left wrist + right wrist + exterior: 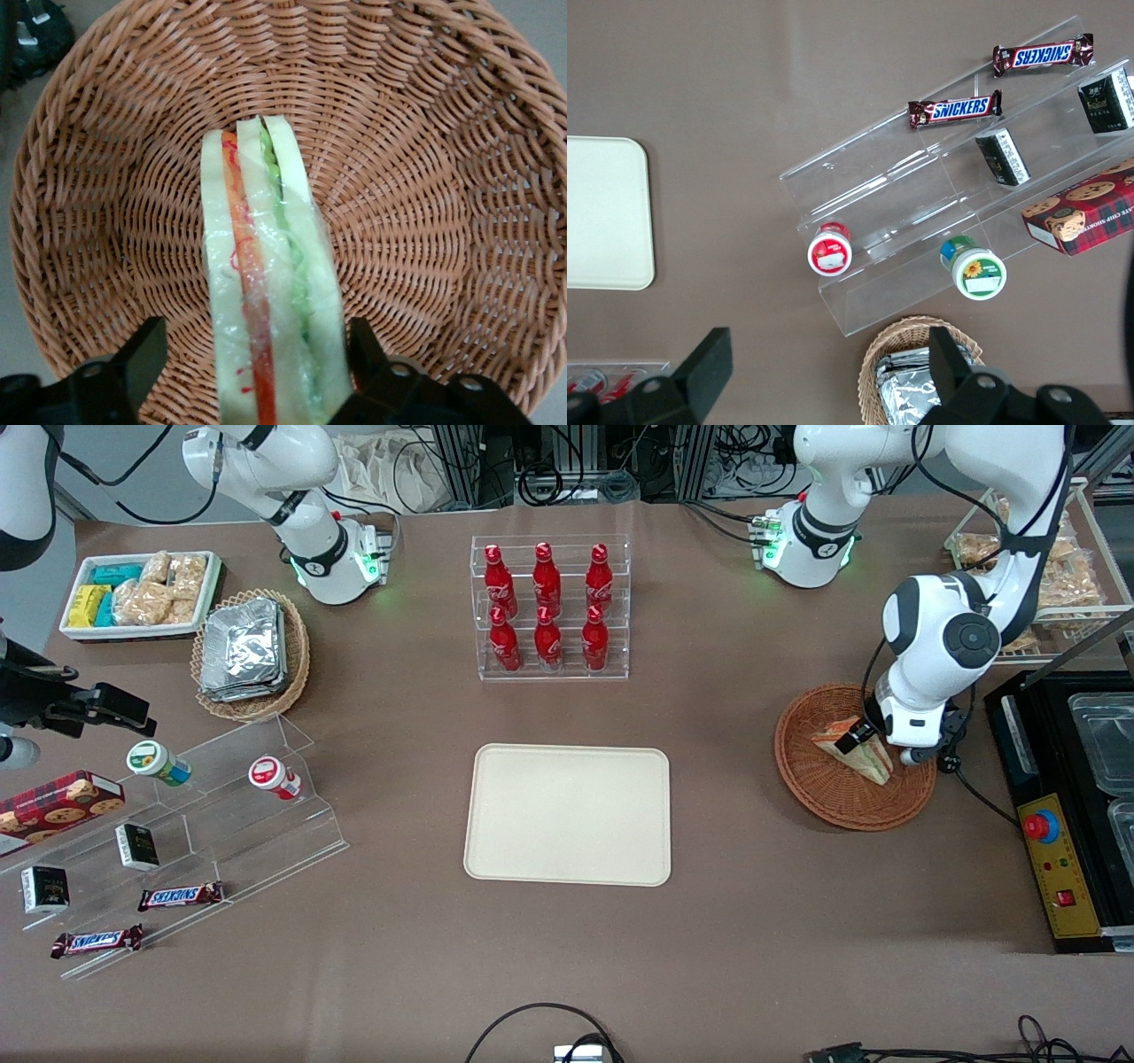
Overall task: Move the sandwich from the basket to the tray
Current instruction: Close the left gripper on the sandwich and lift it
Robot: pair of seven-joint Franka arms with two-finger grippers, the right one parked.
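Tray (pixel 568 815) nearest the front camera, flat mid-table, bare | basket (pixel 828 784) toward the working arm's end | sandwich (pixel 266 292) in basket, standing on edge, filling layers showing | gripper (pixel 252 367) low in basket, fingers (pixel 142 359) spread wide, straddling sandwich, gap on one side only, gripping nothing

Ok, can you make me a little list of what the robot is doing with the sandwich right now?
sandwich: wrapped wedge, lying in the basket
basket: round brown wicker, toward the working arm's end of the table
claw: down in the basket, fingers open, one on each side of the sandwich
tray: cream, nothing on it
step: sandwich not lifted yet
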